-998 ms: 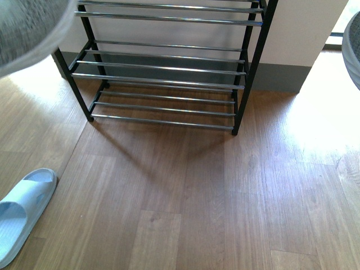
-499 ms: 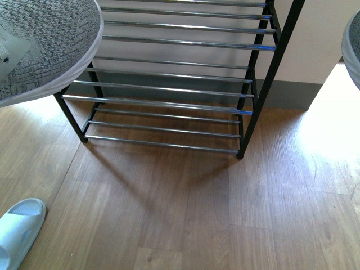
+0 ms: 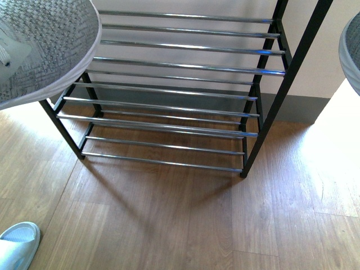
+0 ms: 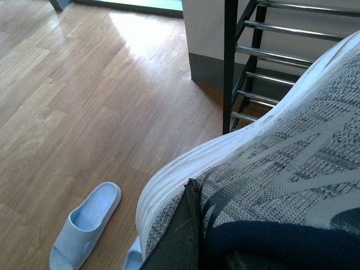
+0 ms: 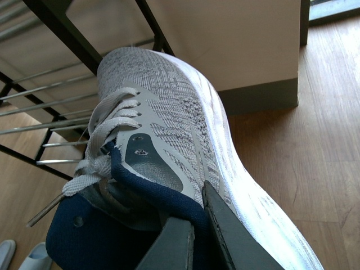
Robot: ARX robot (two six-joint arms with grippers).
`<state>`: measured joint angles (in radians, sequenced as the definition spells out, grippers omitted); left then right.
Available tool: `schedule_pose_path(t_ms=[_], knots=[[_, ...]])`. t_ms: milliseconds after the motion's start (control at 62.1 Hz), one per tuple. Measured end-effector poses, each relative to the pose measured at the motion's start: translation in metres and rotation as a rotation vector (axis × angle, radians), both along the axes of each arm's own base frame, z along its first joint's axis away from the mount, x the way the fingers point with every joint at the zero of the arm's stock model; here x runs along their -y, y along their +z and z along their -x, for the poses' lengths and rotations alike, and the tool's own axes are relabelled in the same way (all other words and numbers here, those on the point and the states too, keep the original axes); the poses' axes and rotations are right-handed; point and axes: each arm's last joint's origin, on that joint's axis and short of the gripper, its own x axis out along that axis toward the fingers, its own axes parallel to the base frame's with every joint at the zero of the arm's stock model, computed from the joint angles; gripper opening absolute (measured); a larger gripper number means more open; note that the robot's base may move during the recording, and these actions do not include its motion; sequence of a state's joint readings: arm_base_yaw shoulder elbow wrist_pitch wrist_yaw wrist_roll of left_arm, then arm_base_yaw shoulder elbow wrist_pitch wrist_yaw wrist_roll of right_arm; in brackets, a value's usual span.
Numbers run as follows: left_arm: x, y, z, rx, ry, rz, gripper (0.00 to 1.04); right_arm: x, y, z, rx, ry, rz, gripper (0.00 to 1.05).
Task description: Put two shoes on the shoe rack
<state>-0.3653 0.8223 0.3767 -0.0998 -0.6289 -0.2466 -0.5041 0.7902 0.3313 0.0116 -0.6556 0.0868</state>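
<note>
In the front view a grey knit sneaker (image 3: 45, 45) hangs high at the left, before the upper tiers of the shoe rack (image 3: 174, 67). The toe of a second grey sneaker (image 3: 351, 53) shows at the right edge. Neither gripper shows in that view. The left wrist view has my left gripper (image 4: 208, 225) shut on the collar of its sneaker (image 4: 292, 169), one dark finger (image 4: 183, 236) outside the heel. My right gripper (image 5: 197, 208) is shut on the navy collar of the other sneaker (image 5: 169, 112), whose toe points at the rack (image 5: 62, 34).
A pale blue slide (image 3: 17, 247) lies on the wood floor at the near left, also seen as the slide (image 4: 84, 225) in the left wrist view. The rack's black post (image 3: 281, 90) stands at the right, with a pale wall and grey skirting behind.
The rack has grown larger and dropped lower in the front view. The left sneaker has come further into view. The slide has slipped toward the bottom left corner.
</note>
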Motion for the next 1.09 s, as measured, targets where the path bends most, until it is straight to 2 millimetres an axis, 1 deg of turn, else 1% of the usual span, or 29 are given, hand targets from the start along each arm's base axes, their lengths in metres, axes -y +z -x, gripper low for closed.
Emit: schedule_pose_path(t_ms=[1062,1094], knots=[[0.0001,0.0002,0.0000,0.001,0.000,0.001,0.02,-0.0001,0.0001,0.0000,0.001,0.002,0.000,0.01],[0.0001,0.0002,0.0000,0.001,0.000,0.001,0.02,-0.0004,0.0000,-0.0003,0.030,0.022,0.014,0.01]])
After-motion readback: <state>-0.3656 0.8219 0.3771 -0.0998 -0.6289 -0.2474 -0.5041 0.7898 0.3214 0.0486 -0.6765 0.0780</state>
